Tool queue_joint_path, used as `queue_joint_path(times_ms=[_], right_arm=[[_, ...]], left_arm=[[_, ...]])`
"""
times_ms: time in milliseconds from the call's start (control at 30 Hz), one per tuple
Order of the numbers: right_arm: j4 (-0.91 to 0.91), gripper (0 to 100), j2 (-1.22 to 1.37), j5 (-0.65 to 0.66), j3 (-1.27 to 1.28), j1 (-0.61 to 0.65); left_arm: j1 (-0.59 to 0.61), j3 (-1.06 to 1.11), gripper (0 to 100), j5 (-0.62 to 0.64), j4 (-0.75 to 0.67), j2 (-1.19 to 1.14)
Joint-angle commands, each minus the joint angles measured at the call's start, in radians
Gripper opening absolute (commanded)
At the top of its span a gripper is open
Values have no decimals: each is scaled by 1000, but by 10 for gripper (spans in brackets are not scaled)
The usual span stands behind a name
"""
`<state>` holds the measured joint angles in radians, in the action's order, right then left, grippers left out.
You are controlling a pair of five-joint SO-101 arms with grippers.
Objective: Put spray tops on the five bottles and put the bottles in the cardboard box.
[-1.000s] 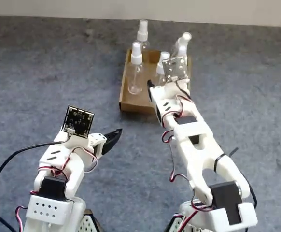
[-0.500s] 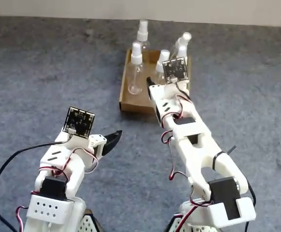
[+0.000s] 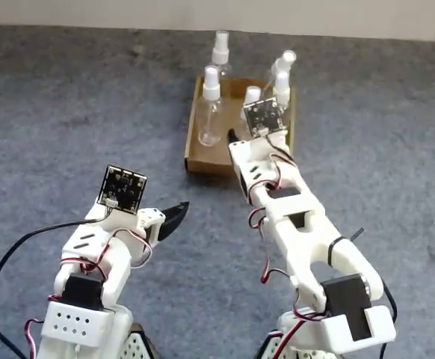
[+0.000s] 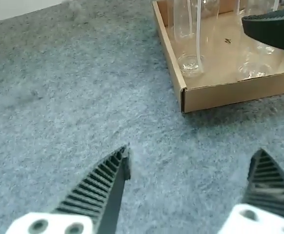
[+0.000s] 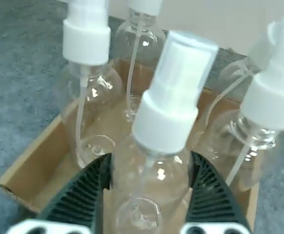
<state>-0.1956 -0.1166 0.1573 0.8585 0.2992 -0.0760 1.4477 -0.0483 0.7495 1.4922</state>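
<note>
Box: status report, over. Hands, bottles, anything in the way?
Left hand open, over mat, short of box. Right hand at a topped bottle over the box, grip unclear. Other bottles crowd close around it.

No text, label or number is legible on the bottles (image 5: 152,165), cardboard box (image 4: 230,95) or arms (image 3: 300,224).

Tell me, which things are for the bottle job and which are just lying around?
For the job: five spray bottles, cardboard box, right gripper at the middle bottle, left gripper.
Just there: grey carpet, pale wall.
</note>
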Motion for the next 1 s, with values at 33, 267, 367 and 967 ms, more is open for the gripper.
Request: queue_joint_path(times_ms=[33, 267, 367, 967], right_arm=[[-18, 110, -13, 11, -8, 12], [-18, 163, -15, 11, -7, 12], [-18, 207, -15, 11, -7, 12], [-18, 221, -16, 5, -7, 10]], left_arm=[[7, -5, 319, -9, 0, 10], [8, -5, 319, -9, 0, 10], [8, -5, 319, -9, 0, 10], [10, -4, 319, -9, -2, 10]])
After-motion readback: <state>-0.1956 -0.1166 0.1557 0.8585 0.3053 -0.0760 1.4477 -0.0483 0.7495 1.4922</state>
